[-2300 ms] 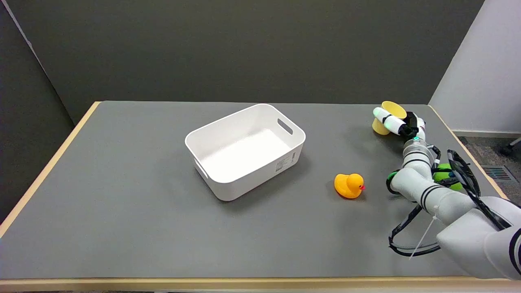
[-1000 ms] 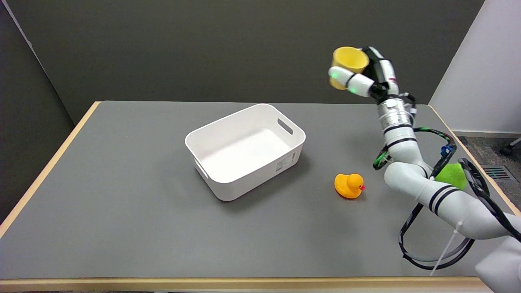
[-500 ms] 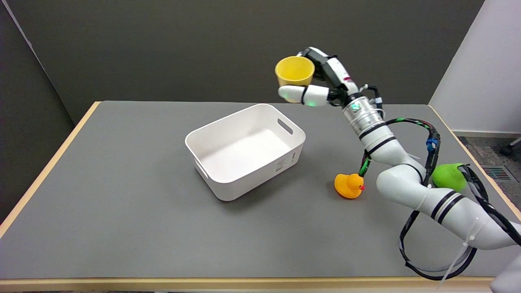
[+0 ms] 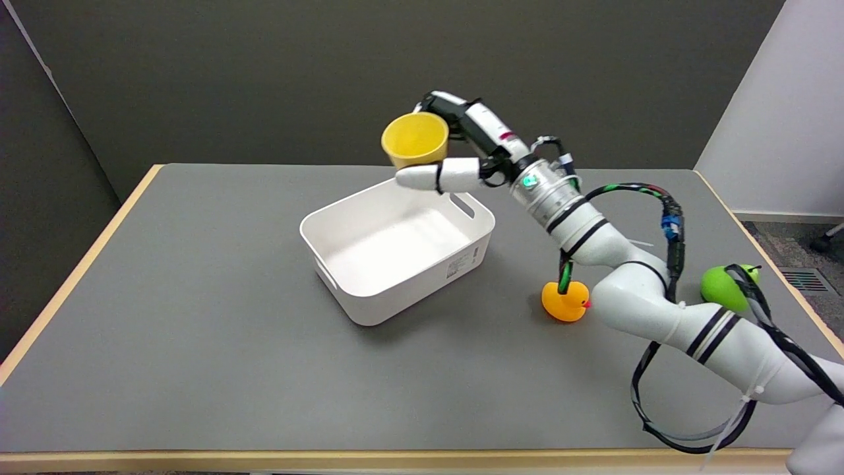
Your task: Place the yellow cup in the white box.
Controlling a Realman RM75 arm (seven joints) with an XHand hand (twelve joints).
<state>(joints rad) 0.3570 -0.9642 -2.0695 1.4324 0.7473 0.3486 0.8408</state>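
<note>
Yellow cup [image 4: 415, 138] — upright, mouth tilted camera-ward

The round plastic cup [image 4: 415, 137] is plain bright yellow, paler inside. The rectangular plastic box [image 4: 397, 244] is white with a small grey-printed label on one side. The right hand [image 4: 461, 152] is white with black sections, its arm white with black bands and a green light at the wrist. The rubber duck [image 4: 566, 301] is orange-yellow with a red beak. A green pear [image 4: 720, 287] lies on the grey, wood-edged tabletop [image 4: 198, 343].
</note>
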